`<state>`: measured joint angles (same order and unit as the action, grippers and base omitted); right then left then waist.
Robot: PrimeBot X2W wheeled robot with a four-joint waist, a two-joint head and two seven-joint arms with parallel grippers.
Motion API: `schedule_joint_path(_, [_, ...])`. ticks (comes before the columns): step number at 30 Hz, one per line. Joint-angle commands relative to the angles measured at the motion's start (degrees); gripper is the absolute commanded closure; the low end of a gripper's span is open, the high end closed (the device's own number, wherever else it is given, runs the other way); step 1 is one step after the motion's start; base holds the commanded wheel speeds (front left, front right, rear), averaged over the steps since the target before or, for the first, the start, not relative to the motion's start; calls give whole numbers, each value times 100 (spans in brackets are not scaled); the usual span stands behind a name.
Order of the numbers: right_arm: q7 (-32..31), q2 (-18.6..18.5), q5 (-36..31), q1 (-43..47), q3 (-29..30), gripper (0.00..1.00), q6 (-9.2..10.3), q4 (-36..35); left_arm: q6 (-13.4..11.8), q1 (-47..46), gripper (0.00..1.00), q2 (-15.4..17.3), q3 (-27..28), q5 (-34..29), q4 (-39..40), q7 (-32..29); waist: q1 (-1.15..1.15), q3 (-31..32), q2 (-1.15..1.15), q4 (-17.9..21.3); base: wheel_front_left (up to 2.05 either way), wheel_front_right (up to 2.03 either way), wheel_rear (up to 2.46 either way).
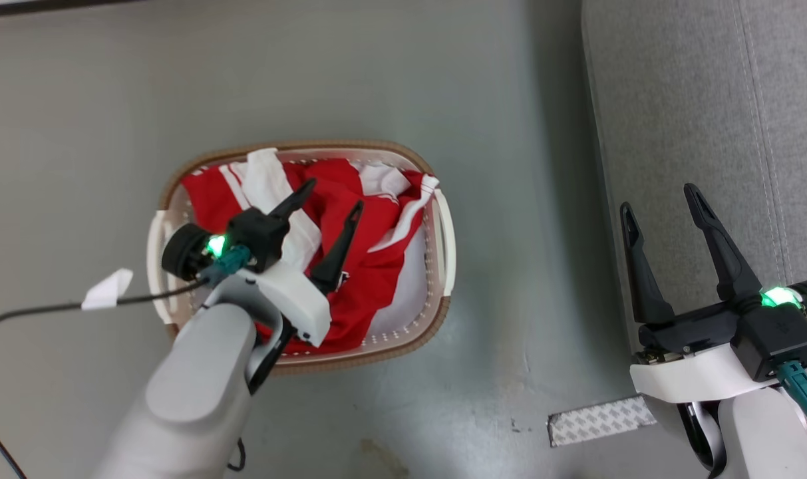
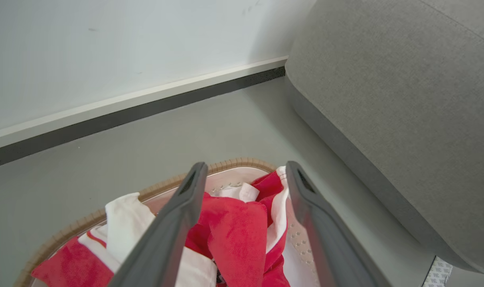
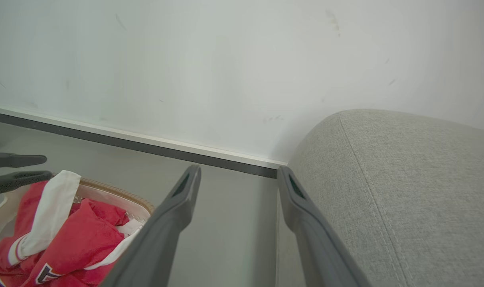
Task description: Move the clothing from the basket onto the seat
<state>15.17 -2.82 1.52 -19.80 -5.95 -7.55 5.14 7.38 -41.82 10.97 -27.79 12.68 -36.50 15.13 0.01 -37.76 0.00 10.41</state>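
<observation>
Surroundings: grey floor [image 1: 509, 100], white wall [image 3: 226, 59] with a dark skirting strip [image 2: 126, 107] behind. Patterned tape patch [image 1: 599, 420] on the floor just beside the seat [image 1: 696, 133]. Black cable [image 1: 44, 309] with a white tag [image 1: 107, 289] runs to the left wrist. Basket [image 1: 323, 144] sits on the floor left of the seat, a strip of floor between them.

Left gripper [image 1: 334, 194]: 2 fingers spread wide, pinching nothing, over the basket with a red fold between them. Can't tell if they touch the cloth.

Right gripper [image 1: 659, 199]: spread, empty, over the seat's near edge.

Clothing [image 1: 376, 266]: all in the basket, a crumpled red heap with white stripes and panels, 1 white piece draped over the far rim. Bit of black print outlined in white shows.
</observation>
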Motion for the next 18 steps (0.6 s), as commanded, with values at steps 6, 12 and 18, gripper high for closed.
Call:
schedule_joint_path(6, [-2,-14,10,15,-59,0,12,-210,15,-579,0,33,-160,116,-946,-90,-1,-355,0,186,0,0,0])
schedule_joint_path(12, [-2,-14,25,13,-85,0,12,-345,15,-969,0,54,-325,290,-1444,-50,-1,-660,0,227,0,0,0])
schedule_joint_path(18, [-2,-13,55,-4,-91,0,12,-415,15,-1225,0,75,-520,466,-1700,-7,-1,-919,0,232,0,0,0])
